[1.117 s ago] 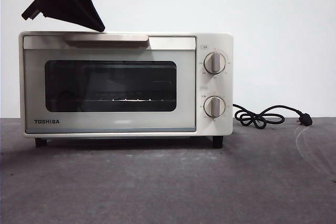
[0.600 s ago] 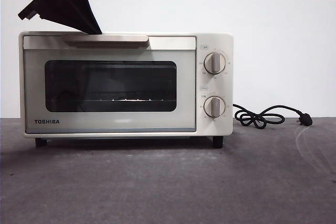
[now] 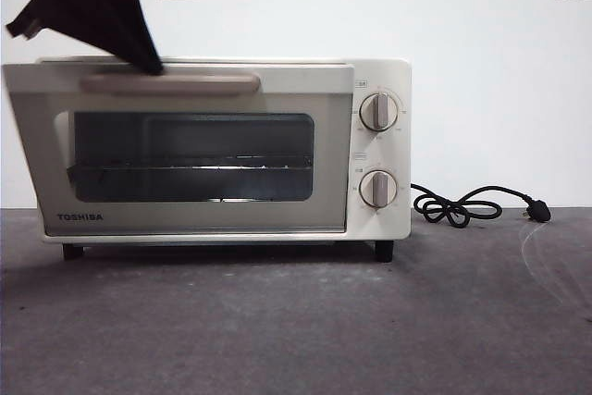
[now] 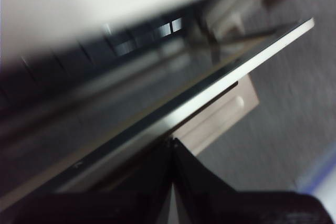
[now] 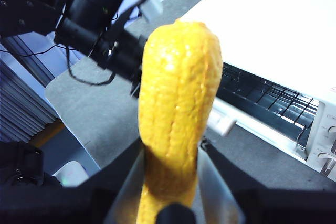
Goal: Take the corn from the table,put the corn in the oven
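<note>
The corn (image 5: 177, 124) is standing pinched between the right gripper (image 5: 173, 153) jaws above the table, while the left gripper (image 4: 172, 142), jaws pressed together, is touching the oven (image 3: 379, 150) door's handle (image 3: 171, 83).

You see cream-white boxy oven (image 3: 379, 150), dark glass window, beige bar handle (image 3: 171, 84); bright yellow-orange bumpy corn cob (image 5: 176, 114); mottled dark grey table (image 3: 296, 321); black cord (image 3: 476, 204); white wall (image 3: 370, 2).
</note>
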Motion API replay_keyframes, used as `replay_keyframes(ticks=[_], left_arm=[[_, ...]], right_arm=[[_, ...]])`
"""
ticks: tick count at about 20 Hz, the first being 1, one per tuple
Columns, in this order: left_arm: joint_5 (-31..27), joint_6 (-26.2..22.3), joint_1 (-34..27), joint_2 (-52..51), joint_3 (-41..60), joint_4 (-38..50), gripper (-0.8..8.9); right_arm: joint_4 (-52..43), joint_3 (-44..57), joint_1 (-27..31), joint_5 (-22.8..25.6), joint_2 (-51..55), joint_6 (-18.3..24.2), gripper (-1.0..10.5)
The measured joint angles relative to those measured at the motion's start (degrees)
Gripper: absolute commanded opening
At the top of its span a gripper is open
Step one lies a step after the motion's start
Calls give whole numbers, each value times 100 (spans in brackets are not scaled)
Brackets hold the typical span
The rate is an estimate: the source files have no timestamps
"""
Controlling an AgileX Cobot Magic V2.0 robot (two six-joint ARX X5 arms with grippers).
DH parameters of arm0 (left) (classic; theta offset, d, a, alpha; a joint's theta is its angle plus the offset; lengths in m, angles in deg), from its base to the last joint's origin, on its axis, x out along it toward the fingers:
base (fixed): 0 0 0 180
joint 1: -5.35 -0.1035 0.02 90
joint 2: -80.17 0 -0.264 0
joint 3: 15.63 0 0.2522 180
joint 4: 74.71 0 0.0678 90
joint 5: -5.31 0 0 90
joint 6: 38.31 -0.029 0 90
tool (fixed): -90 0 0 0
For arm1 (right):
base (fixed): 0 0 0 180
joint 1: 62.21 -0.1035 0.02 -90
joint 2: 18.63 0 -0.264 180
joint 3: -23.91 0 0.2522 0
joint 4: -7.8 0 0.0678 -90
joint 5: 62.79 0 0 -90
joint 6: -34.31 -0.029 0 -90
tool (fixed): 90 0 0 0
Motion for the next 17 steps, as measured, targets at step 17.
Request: replay_keyframes(ticks=[17], left_arm=[[-245, -437, 841, -417, 164, -1827, -6]], right_arm=[[4, 0, 0, -24, -13, 81, -12]])
